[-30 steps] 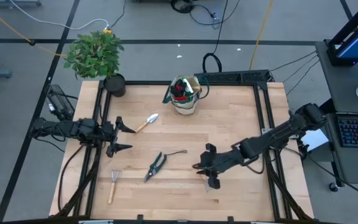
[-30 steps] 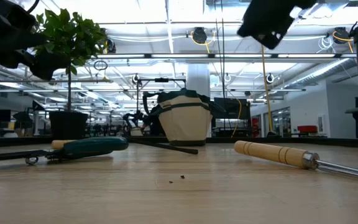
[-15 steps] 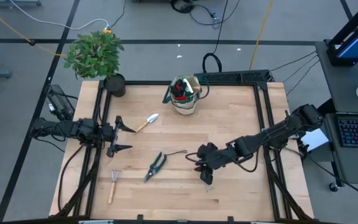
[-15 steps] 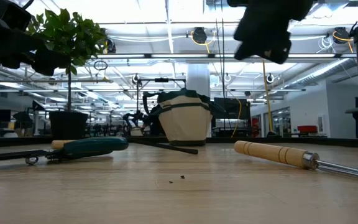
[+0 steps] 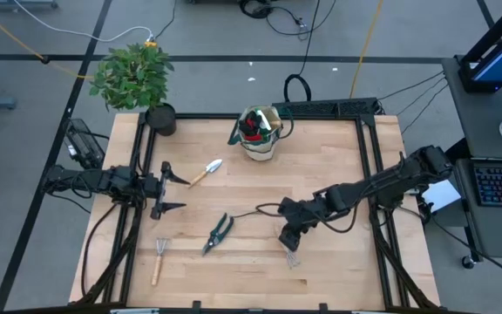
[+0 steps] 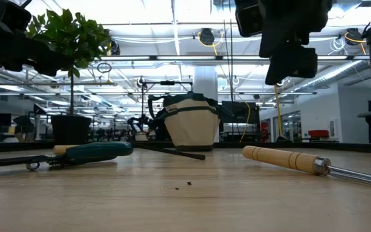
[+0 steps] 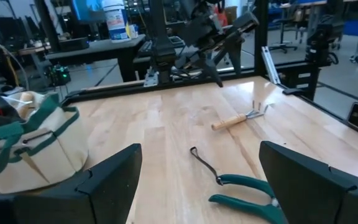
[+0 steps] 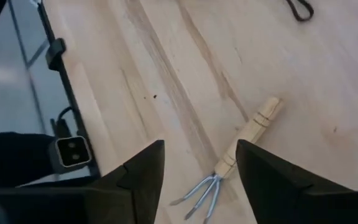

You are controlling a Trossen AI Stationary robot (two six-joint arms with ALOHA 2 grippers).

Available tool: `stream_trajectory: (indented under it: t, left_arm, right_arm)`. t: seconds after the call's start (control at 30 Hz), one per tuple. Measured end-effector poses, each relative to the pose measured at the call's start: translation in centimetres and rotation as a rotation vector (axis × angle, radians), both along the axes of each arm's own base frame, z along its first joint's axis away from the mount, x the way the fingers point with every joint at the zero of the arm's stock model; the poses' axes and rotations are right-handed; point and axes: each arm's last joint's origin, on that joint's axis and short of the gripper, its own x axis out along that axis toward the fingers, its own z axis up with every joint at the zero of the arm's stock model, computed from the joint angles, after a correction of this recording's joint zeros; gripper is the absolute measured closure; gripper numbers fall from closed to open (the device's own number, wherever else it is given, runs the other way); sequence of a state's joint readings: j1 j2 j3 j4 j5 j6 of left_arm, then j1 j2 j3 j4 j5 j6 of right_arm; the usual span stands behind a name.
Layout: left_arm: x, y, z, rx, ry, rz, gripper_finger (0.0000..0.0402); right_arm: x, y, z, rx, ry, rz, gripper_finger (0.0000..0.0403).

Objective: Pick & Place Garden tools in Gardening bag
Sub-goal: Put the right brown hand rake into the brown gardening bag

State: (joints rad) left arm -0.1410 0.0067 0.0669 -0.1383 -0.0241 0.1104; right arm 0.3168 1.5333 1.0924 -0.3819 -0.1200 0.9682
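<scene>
Looking down from the high view, the right gripper is hanging over the lower middle of the table, fingers spread apart and holding nothing. Right under it is a small wood-handled rake. In the right wrist view its long axis is running diagonally, handle toward the upper right of that frame and silver tines toward the lower left, sitting between the two dark fingers. In the high view only a sliver of it is peeking out just below the gripper.

The left gripper is waiting at the left edge of the table, also spread wide and empty.

Other tools lying flat on the wood: the pruning shears are sitting lower centre, angled with the blade tip toward the lower left and a thin dark loop trailing off to the upper right. A second little rake is in the lower left, nearly vertical, tines up. A trowel is left of centre, silver blade pointing upper right, handle lower left.

The gardening bag is standing upright at top centre, with something red and dark showing inside its open mouth. The potted plant is sitting at the upper left corner.
</scene>
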Motion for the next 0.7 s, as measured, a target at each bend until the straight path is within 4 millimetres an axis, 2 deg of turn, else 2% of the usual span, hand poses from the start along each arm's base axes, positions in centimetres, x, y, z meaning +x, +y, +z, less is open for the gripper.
stream_trajectory:
  t: [0.5,0.7]
  left_arm:
    - [0.0,0.0,0.0,0.025,-0.003,0.003,0.0069]
    - [0.0,0.0,0.0,0.05,-0.005,0.002,0.0069]
  right_arm:
    - [0.2,-1.1,-0.1,0.119,0.082,-0.121,0.0251]
    - [0.7,-1.2,-1.3,0.114,0.126,-0.219,0.0261]
